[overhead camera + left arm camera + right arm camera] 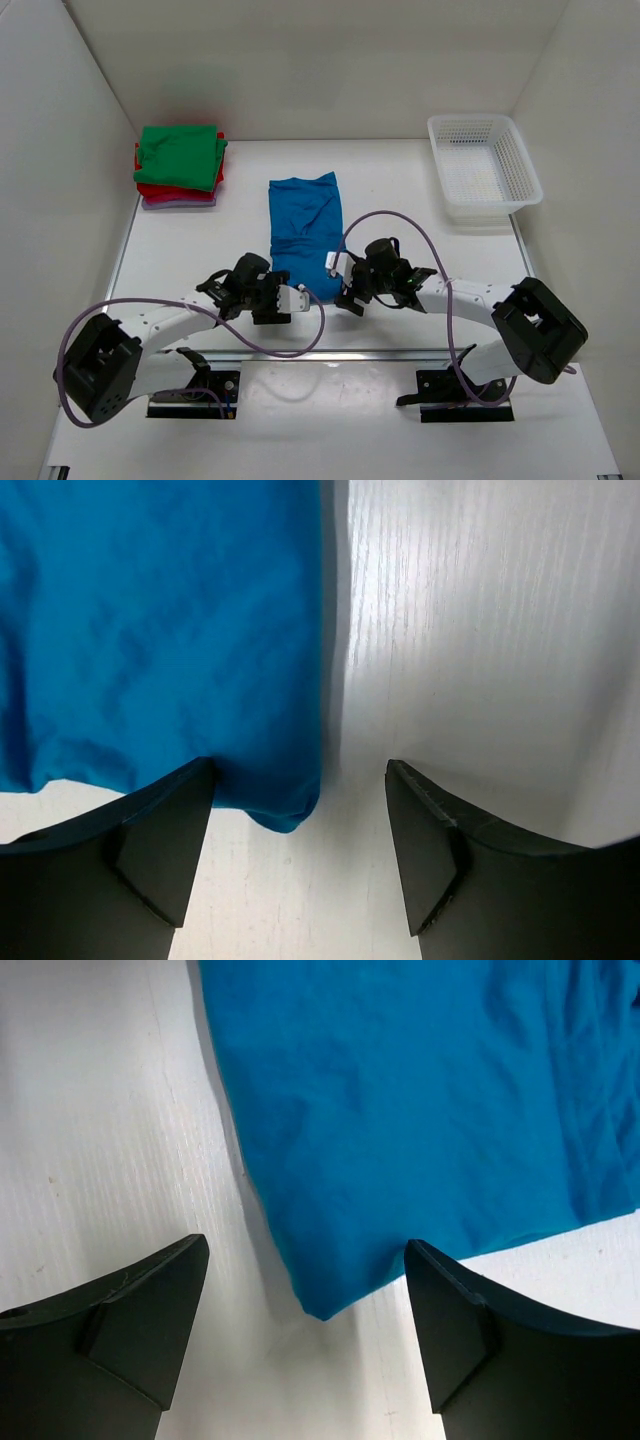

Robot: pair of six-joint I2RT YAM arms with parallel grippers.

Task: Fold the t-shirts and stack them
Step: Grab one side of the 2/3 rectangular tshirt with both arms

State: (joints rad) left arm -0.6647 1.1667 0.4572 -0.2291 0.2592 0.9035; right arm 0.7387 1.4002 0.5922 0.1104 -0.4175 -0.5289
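Observation:
A bright blue t-shirt (305, 222), folded lengthwise into a long strip, lies in the middle of the table. My left gripper (296, 299) is open at its near left corner. In the left wrist view the blue cloth (160, 630) has its corner between the open fingers of that gripper (298, 775). My right gripper (343, 292) is open at the near right corner. In the right wrist view the shirt (420, 1110) has its corner between the open fingers of that gripper (305, 1243). Neither gripper holds cloth. A stack of folded shirts stands at the back left: green (180, 155) on top, red (172, 189), lavender (180, 203) at the bottom.
A white plastic mesh basket (483, 165) stands at the back right. White walls enclose the table on the left, back and right. Purple cables loop from both arms over the near part of the table.

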